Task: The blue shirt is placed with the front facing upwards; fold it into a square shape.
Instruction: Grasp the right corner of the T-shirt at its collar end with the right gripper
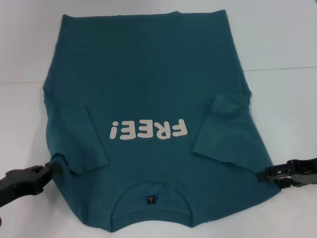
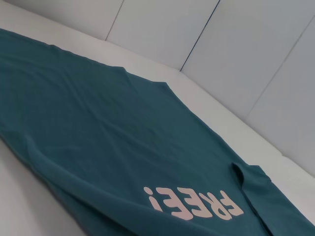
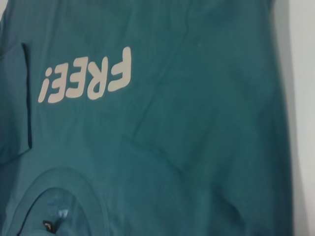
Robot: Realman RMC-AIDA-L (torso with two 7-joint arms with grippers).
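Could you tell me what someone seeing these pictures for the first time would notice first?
The large dark teal-blue cotton T-shirt fills the middle of the white table, front up, collar nearest the robot, both short sleeves folded in over the chest. Its white "FREE!" lettering stands out mid-chest, upside down in the head view. The black left gripper and black right gripper sit at the shirt's two side edges near the shoulders.

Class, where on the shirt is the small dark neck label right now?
In the head view, the label sits inside the collar of the blue shirt, at the edge nearest the robot, below the white FREE! lettering.
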